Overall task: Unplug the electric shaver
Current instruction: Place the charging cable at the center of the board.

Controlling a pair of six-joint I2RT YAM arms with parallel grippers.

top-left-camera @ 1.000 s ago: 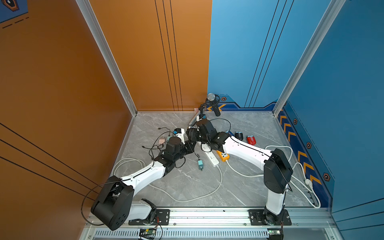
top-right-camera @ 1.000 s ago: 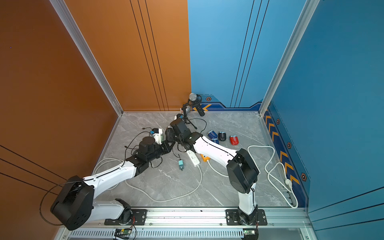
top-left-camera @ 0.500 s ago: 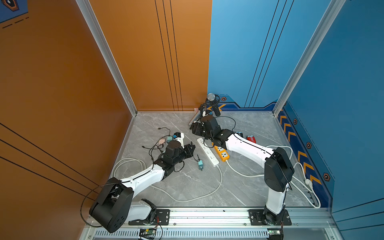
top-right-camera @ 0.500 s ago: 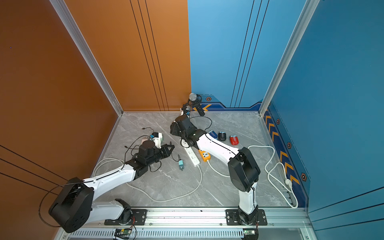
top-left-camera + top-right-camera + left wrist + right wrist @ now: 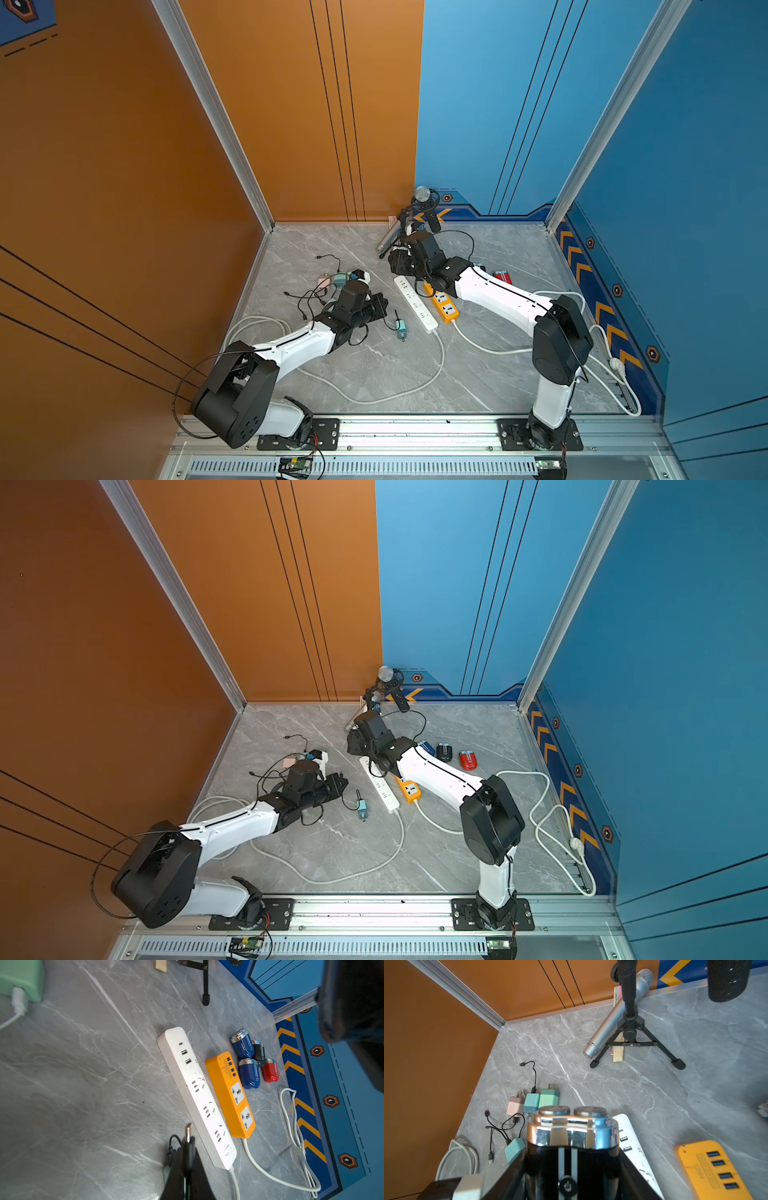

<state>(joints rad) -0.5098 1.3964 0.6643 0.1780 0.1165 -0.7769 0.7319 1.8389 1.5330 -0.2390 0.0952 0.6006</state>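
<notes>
Two chrome heads of the electric shaver [image 5: 572,1126] stick out of the right gripper [image 5: 395,262], clamped on its body at mid-frame in a top view, by the far end of the white power strip [image 5: 415,305]. Its apparent plug [image 5: 188,1139] is pinched in the closed left gripper [image 5: 380,305], left of centre; a slack grip could drop either, or the trailing cable [image 5: 170,1144] could snag the chargers [image 5: 531,1103].
</notes>
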